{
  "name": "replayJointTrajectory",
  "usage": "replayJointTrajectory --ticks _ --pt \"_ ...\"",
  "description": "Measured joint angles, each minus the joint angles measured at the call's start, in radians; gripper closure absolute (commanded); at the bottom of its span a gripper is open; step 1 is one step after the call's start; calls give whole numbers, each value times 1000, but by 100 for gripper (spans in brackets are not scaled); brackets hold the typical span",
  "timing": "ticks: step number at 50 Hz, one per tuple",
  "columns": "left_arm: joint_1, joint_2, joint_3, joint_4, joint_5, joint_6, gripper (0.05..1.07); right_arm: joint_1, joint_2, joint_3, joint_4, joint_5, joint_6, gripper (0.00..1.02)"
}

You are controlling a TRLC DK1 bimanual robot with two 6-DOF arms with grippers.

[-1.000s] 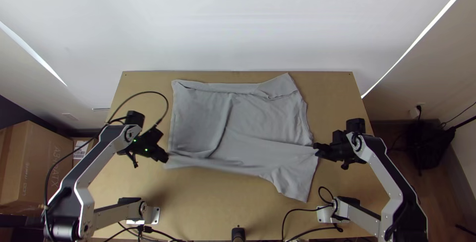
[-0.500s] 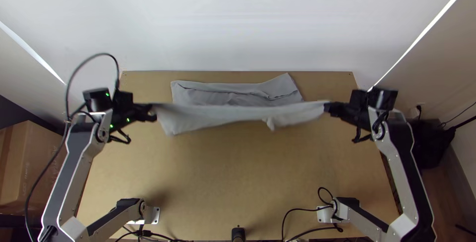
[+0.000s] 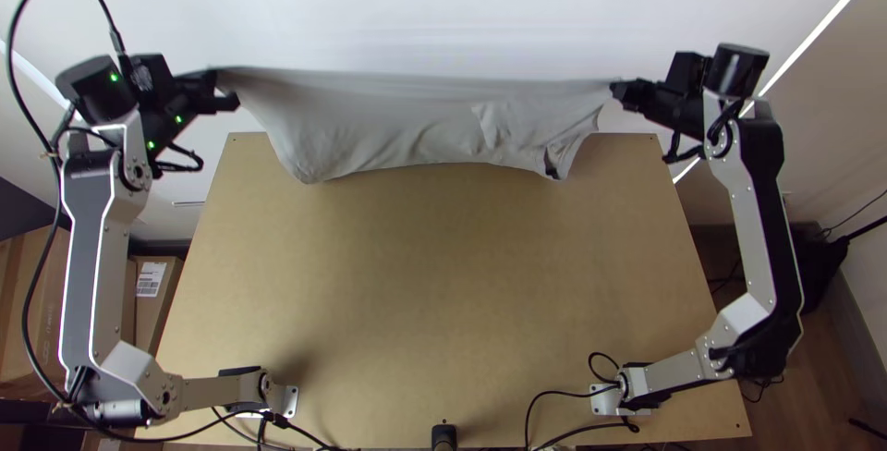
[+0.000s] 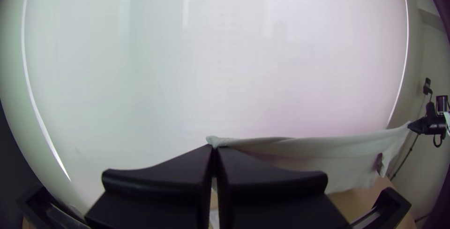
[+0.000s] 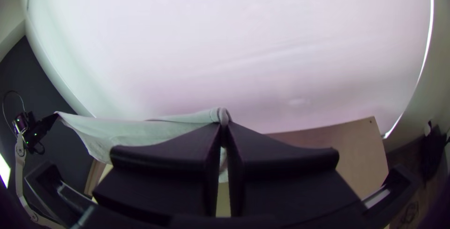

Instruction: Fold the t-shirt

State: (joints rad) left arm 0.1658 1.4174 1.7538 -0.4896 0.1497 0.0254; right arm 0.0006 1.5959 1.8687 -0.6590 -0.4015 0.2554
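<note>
Grey, thin-looking cloth makes up the shirt [image 3: 411,123], stretched between the two grippers over the table's far edge, its upper edge nearly straight and its lower part drooping above the table [image 3: 443,294]. The left gripper [image 4: 214,148], beyond the table's far left corner, is closed on one end of that upper edge; the right gripper [image 5: 223,126], near the table's far right corner, pinches the other end. Whether the lower part touches the table, I can't tell.

It should handle as light and limp, with no stiffness of its own, so it wants holding at two well-spread points, as it is now. Only a little cloth sits in each grip, so a hard pull could slip one end free. The next move is probably to lower it and lay it smooth on the table, then fold from the corners.
</note>
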Motion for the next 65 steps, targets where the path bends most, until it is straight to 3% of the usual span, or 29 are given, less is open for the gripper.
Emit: replayJointTrajectory --ticks 12,24,34,49,65 --pt "-12 108 289 42 -67 -16 105 39 137 378 34 92 12 100" --pt "-42 108 435 79 -166 -19 105 73 58 394 182 188 35 100" --pt "-42 -27 402 69 -185 -48 105 74 -213 227 188 196 101 100" --pt "-42 -397 325 58 -196 -73 105 74 -714 30 197 201 114 100" --pt "-41 -540 272 1 -204 -106 105 76 -808 -8 149 172 179 100"
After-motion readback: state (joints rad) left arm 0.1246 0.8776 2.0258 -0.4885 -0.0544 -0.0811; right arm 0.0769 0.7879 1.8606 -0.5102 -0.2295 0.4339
